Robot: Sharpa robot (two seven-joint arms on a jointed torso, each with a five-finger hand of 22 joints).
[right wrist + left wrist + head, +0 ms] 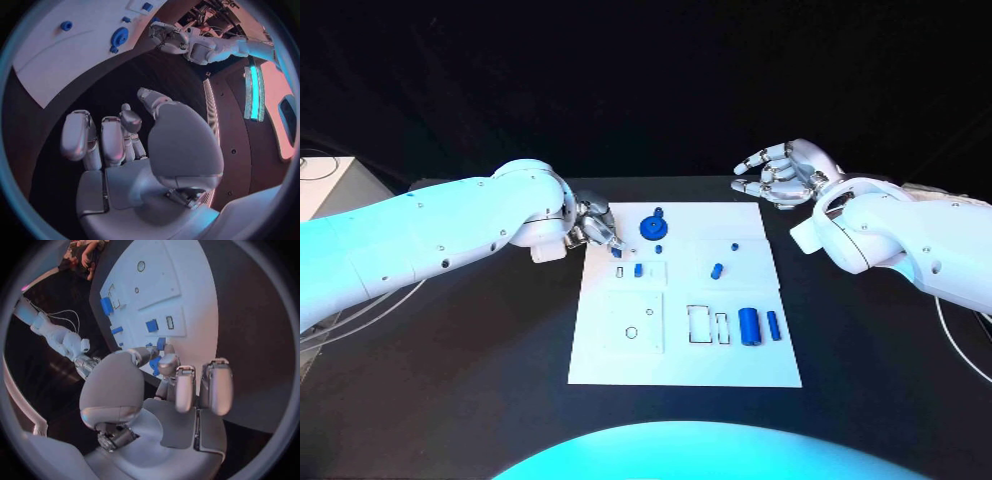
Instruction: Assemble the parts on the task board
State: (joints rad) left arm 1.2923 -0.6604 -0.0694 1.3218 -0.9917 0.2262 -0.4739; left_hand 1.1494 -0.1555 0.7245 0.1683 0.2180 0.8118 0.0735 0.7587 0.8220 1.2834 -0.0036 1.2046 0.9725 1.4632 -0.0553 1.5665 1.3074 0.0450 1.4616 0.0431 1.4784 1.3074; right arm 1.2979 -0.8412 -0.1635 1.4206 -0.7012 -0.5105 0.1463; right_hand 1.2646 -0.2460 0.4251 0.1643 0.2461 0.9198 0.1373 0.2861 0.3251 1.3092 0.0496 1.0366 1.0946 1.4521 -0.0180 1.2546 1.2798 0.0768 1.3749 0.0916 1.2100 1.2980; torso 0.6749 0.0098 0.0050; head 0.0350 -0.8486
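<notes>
Leftmost, the left arm (430, 235) reaches in over the black table (444, 400). Left hand (593, 228) sits at the far-left edge of the task board (733, 370), fingers bunched down. A small blue part (616, 251) lies just beneath the fingertips (607, 240); in the left wrist view a blue part (154, 365) shows between thumb and a finger, apparently pinched, though contact is partly hidden.

Task board: white plate, centre of table. Working across it:
- small blue peg (639, 269) near the left hand, in a raised square block on the far-left part of the board.
- blue round disc (653, 226) near the board's far edge, with a small blue bit just below it.
- outlined square panel (632, 322) on the near-left, with a small ring mark on it.
- small blue piece (717, 269) lying tilted, right of centre.
- tiny blue stud (733, 244) beyond it, apart.
- two empty rectangular slots (700, 325), then a blue cylinder (750, 326) lying lengthwise, then a thinner blue bar (772, 324) just beside it, near the board's right edge.

Right hand (783, 172) hangs off the board, past its far-right corner, raised above the table. Fingers curled loosely but apart, nothing in them; right wrist view shows the bare palm (125, 175). Right arm (906, 240) enters from the right.
</notes>
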